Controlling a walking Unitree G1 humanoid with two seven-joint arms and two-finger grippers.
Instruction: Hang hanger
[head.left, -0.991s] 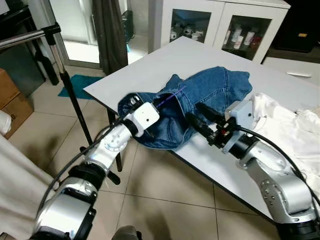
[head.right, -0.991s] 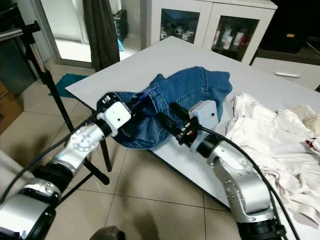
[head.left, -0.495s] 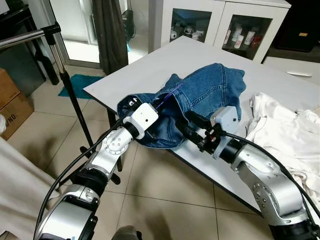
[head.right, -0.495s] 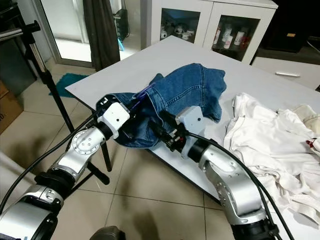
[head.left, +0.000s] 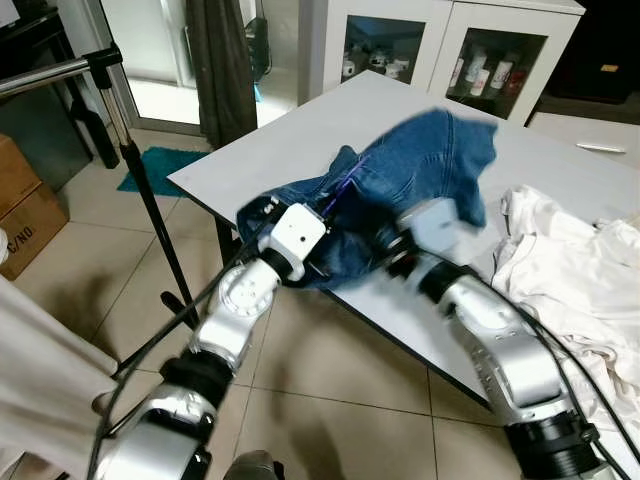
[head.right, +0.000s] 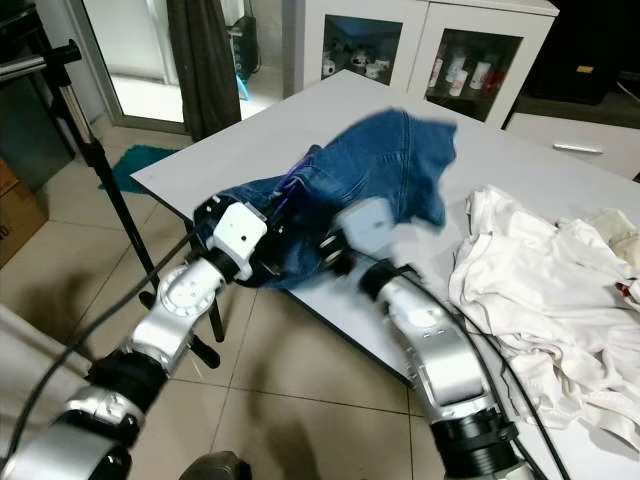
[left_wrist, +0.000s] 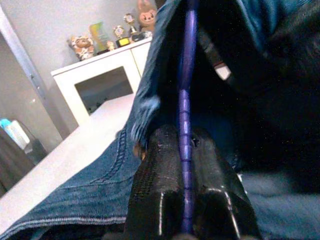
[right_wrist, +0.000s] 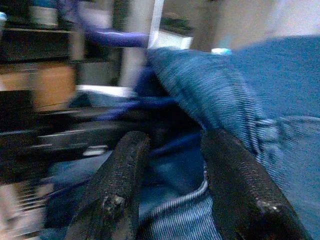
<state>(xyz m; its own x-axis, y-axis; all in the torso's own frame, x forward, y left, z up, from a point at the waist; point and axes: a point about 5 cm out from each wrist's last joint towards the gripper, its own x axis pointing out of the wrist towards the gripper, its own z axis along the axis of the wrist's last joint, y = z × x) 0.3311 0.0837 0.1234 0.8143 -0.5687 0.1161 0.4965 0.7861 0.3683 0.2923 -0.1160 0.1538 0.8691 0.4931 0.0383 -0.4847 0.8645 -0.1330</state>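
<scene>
A blue denim garment (head.left: 420, 160) lies bunched at the near corner of the white table (head.left: 300, 130), its far part lifted and blurred. A thin purple hanger (left_wrist: 186, 110) runs into the denim, and a piece of it pokes out at the collar (head.left: 345, 185). My left gripper (left_wrist: 185, 145) is shut on the hanger's bar at the garment's near-left edge, its fingers buried in the cloth. My right gripper (right_wrist: 172, 145) is open and pushed into the denim from the right, with folds of denim lying between and around its fingers (right_wrist: 120, 180).
A metal clothes rack (head.left: 120, 130) with a horizontal bar stands on the tiled floor to the left. White clothes (head.left: 570, 260) are heaped on the table's right side. A glass-door cabinet (head.left: 440, 50) stands behind. A cardboard box (head.left: 20, 200) sits far left.
My right arm has swept left along the table edge and gone in under the denim, which has risen and bunched up. The left gripper keeps its hold on the hanger.
</scene>
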